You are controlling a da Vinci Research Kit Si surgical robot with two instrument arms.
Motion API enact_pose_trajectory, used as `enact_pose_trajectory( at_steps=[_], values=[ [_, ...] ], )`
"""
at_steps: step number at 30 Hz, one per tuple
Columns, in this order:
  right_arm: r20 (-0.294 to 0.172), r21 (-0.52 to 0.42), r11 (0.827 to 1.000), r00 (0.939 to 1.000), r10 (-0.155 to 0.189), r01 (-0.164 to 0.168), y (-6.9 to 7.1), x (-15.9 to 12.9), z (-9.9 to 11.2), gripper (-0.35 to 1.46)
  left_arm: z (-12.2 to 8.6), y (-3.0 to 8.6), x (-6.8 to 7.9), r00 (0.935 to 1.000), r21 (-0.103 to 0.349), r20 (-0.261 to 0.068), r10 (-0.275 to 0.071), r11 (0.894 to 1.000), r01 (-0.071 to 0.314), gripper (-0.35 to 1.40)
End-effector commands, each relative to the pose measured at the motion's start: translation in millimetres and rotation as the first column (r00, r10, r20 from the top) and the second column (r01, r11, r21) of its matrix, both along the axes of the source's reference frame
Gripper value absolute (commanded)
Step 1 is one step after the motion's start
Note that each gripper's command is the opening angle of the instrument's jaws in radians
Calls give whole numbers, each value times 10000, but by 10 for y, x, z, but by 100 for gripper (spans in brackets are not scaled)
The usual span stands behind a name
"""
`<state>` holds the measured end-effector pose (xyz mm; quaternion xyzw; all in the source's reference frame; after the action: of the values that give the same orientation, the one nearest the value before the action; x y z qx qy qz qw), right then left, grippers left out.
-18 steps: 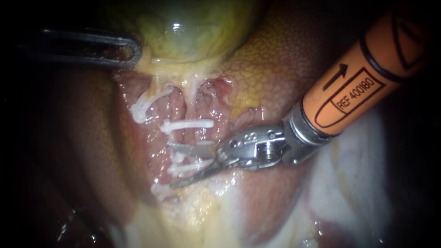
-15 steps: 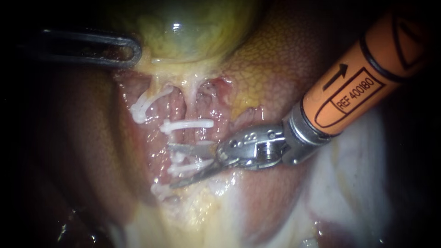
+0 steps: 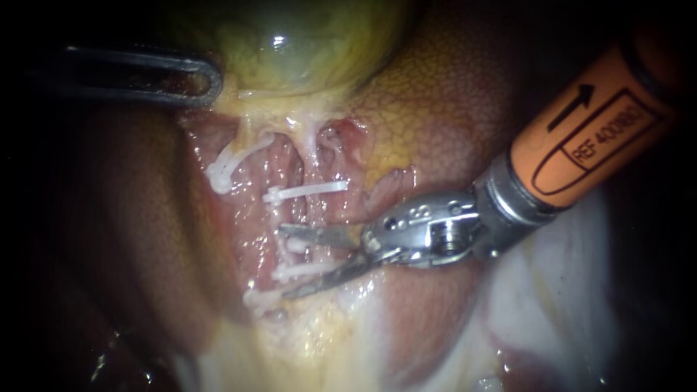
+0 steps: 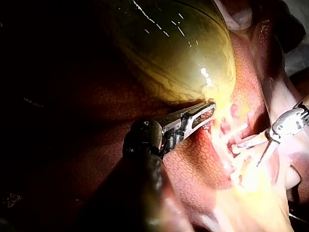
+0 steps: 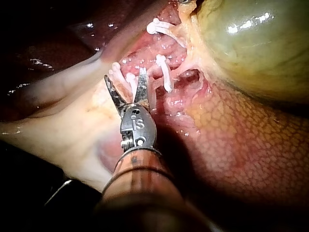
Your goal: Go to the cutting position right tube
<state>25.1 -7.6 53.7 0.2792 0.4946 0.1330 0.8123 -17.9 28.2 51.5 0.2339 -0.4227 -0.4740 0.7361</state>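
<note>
Left instrument point(image 4: 205, 111) jaws clamped on gallbladder point(image 4: 169, 48) edge: holds tubes taut. Right instrument point(image 3: 290, 263) blades wide apart, straddling clipped tube point(image 3: 292, 216) for cut.

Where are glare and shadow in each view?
Endoscope view: glare spot on the gallbladder, left instrument in deep shadow. Left wrist view: bright streaks on the gallbladder, liver beside it black. Right wrist view: glare on the gallbladder, shaft of the right instrument dark.

Right instrument point(image 3: 283, 263), orange shaft with black markings, silver wrist, 2 slim grey blades, left instrument point(image 3: 210, 80), dark, slotted loop tip
</note>
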Motion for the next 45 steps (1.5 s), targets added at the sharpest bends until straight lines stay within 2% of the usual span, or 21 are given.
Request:
enact_pose_trajectory(
  at_steps=[1, 5, 9, 14, 22, 28, 34, 37, 39, 41, 45],
  values=[
    [31, 142, 9999, 10000, 47, -47, 3, -4, -3, 83, 0, 0, 0, 10000, -1, -1, 0, 10000, 0, -35],
    [197, 718, 9972, 9996, 215, -228, 10, -17, -8, 79, 0, 0, 0, 10000, -1, -2, -2, 10000, 2, -35],
    [551, 1272, 9912, 9980, 300, -368, 14, -25, -4, 78, 0, 0, 0, 10000, -1, -2, -2, 10000, 2, -35],
    [1080, 1964, 9786, 9934, 398, -606, 19, -32, 9, 76, 0, 0, 0, 10000, -1, -2, -2, 10000, 2, -35],
    [1543, 2729, 9560, 9857, 672, -1079, 26, -36, 34, 71, 0, 0, -1, 10000, -4, -4, -5, 10000, 5, -35],
    [1522, 3032, 9477, 9868, 551, -997, 31, -27, 49, 71, 1, 0, -1, 10000, -6, -5, -6, 10000, 6, -35],
    [1094, 3459, 9356, 9934, 354, -714, 32, -13, 60, 71, 1, -1, -2, 10000, -9, -7, -8, 10000, 8, -35],
    [568, 3589, 9327, 9982, 168, -361, 32, -7, 63, 71, 1, -1, -1, 10000, -9, -6, -7, 10000, 7, -35],
    [28, 3655, 9308, 10000, 35, -43, 32, -4, 63, 71, 1, -1, -2, 10000, -10, -6, -7, 10000, 7, -35],
    [-445, 3690, 9292, 9990, -51, 212, 32, -1, 63, 69, 1, -1, -2, 10000, -10, -7, -8, 10000, 8, -35],
    [-1372, 3755, 9242, 9904, -194, 701, 34, 11, 64, 67, 1, -1, -2, 10000, -10, -7, -9, 10000, 9, -35]
  ],
)
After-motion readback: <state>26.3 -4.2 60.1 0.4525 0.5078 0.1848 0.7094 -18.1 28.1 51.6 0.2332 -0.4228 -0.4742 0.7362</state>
